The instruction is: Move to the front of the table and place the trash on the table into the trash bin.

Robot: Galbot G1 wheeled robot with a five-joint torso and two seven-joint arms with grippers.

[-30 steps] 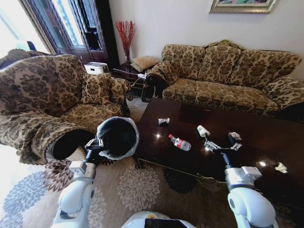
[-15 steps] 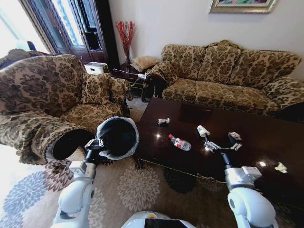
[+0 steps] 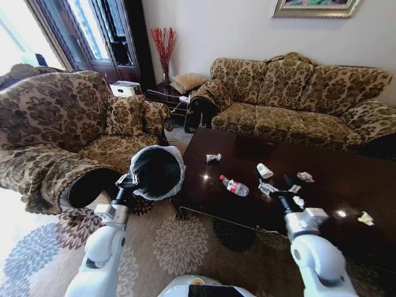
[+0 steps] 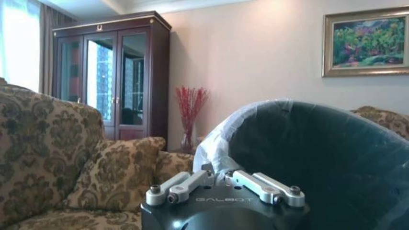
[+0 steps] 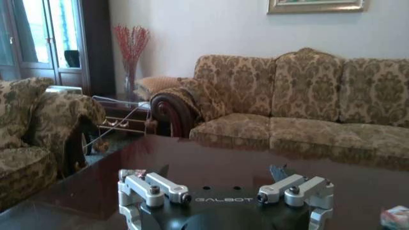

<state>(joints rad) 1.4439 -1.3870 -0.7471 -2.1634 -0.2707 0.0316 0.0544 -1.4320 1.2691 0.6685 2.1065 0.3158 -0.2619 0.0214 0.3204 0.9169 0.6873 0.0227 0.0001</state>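
At centre left of the head view the left gripper [image 3: 128, 180] is clamped on the rim of the trash bin [image 3: 156, 172], held tilted with its mouth toward the camera, just off the left end of the table [image 3: 346, 185]. The left wrist view adds what the head view cannot: the fingers pinch the whitish liner [image 4: 214, 148] at the rim of the bin [image 4: 319, 163].

On the table, moving right: a crumpled wad [image 3: 213, 158], the clear bottle [image 3: 234, 185] lying on its side, the paper cup [image 3: 264, 171], another wad [image 3: 304, 177], and a last scrap [image 3: 366, 218] near the right edge. The right gripper [image 3: 281, 189] hovers spread open over the tabletop just below the cup; the right wrist view confirms its fingers stand wide apart above the dark wood [image 5: 211, 163].

Since a second ago the bin has risen slightly and shifted right, and the right gripper has moved left, closer to the cup.
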